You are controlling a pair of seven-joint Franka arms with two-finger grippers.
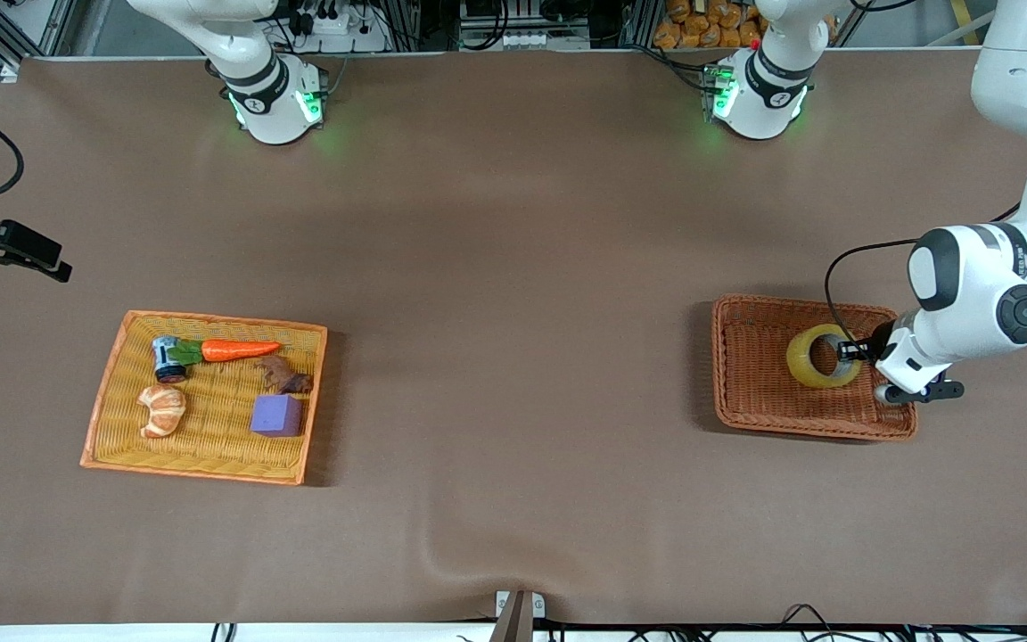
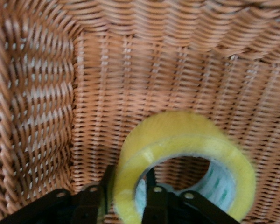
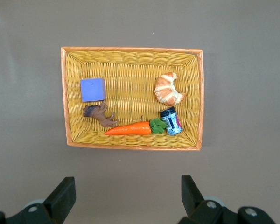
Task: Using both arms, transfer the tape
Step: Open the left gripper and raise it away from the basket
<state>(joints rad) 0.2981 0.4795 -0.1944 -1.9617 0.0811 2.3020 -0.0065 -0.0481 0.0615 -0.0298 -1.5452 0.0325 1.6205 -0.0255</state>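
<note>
left gripper [image 1: 854,350] at the tape [image 1: 824,357] in the brown basket [image 1: 750,406]; right gripper [image 3: 127,196] waits high over the table [image 1: 513,267].

the tape lies flat on its side inside the brown basket at the left arm's end of the table, near the basket's middle. in the left wrist view one black finger [image 2: 94,203] stands outside the yellow ring and the other inside its grey core, straddling the ring's wall; i cannot tell whether they pinch it or stand just loose of it. the right gripper hangs with its fingers spread wide and empty over bare table beside the yellow basket [image 3: 130,55], which holds a purple cube [image 3: 93,89], a croissant [image 3: 168,88], a carrot [image 3: 129,129], a small can [image 3: 171,120] and a brown toy animal [image 3: 99,114].
</note>
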